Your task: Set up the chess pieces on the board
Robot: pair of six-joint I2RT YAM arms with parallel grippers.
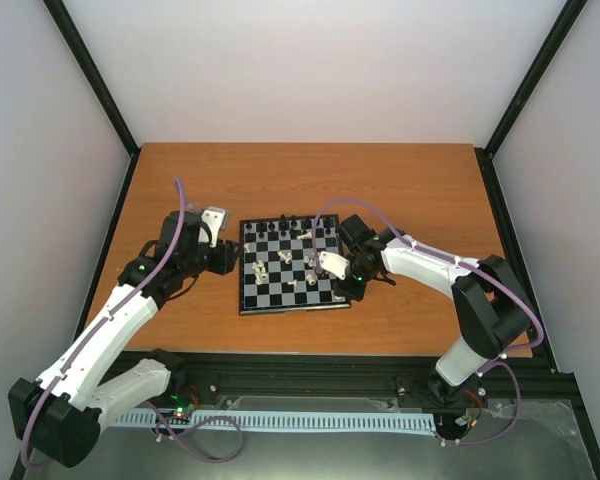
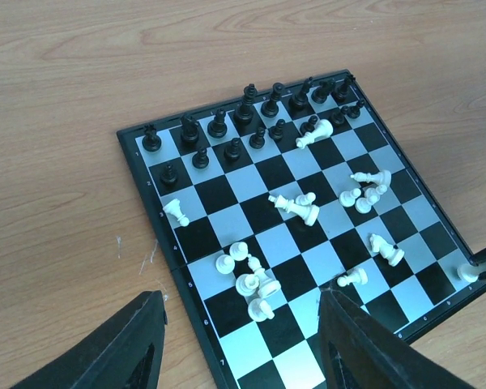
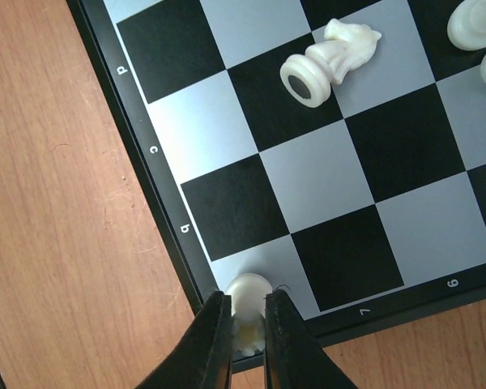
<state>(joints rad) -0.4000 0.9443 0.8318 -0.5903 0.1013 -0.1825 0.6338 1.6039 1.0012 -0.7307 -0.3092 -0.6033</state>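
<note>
The board [image 1: 255,300] lies mid-table between the arms. Black chess pieces [image 2: 243,109] stand in two rows along its far side. Cream-white chess pieces [image 2: 255,284] are scattered over the middle, many toppled. My right gripper [image 3: 245,300] is shut on a white piece [image 3: 248,288], which stands on the light corner square by the board's rim [image 3: 150,174]. That gripper [image 1: 342,290] is at the board's near right corner. My left gripper [image 2: 241,298] hangs open over the board's left edge, one finger [image 2: 134,344] above the wood, holding nothing.
A white knight [image 3: 332,57] lies on its side a few squares from the held piece. The wooden table [image 1: 410,190] surrounds the board. Black frame posts [image 1: 95,75] and white walls enclose it.
</note>
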